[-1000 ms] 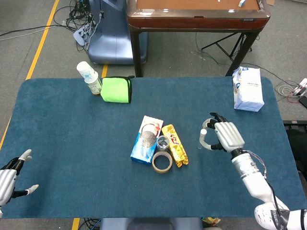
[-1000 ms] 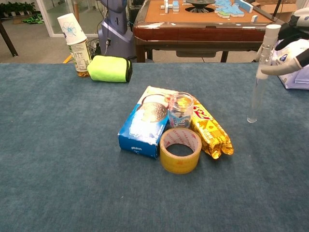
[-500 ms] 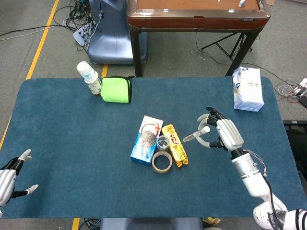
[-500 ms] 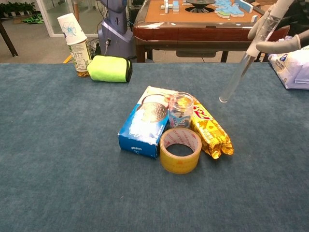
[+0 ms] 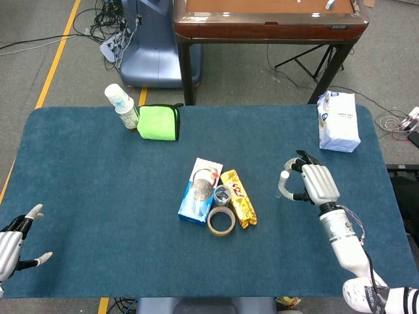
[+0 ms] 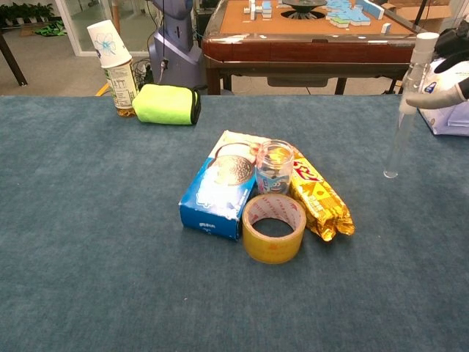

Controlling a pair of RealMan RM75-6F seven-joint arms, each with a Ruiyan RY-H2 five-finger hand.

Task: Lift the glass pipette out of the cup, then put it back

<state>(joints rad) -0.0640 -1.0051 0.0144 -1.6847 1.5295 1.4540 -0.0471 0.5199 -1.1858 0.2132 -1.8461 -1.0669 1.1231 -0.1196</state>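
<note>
The glass pipette (image 6: 405, 110) hangs nearly upright above the table at the right, tip down and off the cloth; my right hand (image 6: 448, 79) grips its upper part. From the head camera the pipette (image 5: 283, 183) shows as a short white tube held by the right hand (image 5: 315, 185), well to the right of the small clear cup (image 5: 222, 194). The cup (image 6: 275, 167) stands at the table's centre with nothing in it that I can make out. My left hand (image 5: 13, 243) rests at the near left table edge, fingers apart, holding nothing.
Around the cup lie a blue box (image 5: 200, 190), a yellow snack pack (image 5: 237, 196) and a tape roll (image 5: 221, 221). A green zip pouch and a bottle capped with a paper cup (image 5: 122, 106) sit far left; a white bag (image 5: 338, 121) sits far right.
Upright a second ago, the pipette tilted with its tip towards the cup half a second ago, and now hangs upright again, further right. The left hand has not moved.
</note>
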